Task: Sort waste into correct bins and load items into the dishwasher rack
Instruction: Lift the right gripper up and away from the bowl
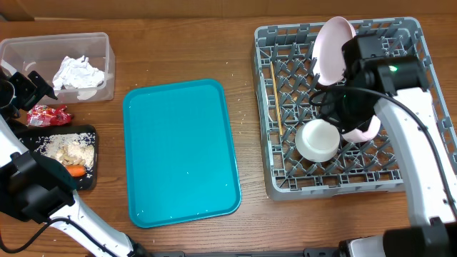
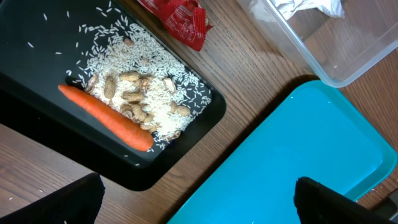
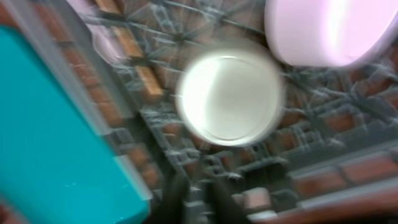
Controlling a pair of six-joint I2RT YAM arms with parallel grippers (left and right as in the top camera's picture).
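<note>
White cup (image 3: 229, 98) just beside right hand (image 3: 198, 194)

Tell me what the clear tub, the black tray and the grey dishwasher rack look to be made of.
Clear tub: see-through, glossy, thin walls with rounded corners, so very likely plastic.
Black tray: matte black with a shallow moulded rim and rounded corners. It is probably plastic, though coated metal cannot be ruled out.
Dishwasher rack: dull grey moulded lattice floor and upright pegs, apparently rigid plastic.
</note>
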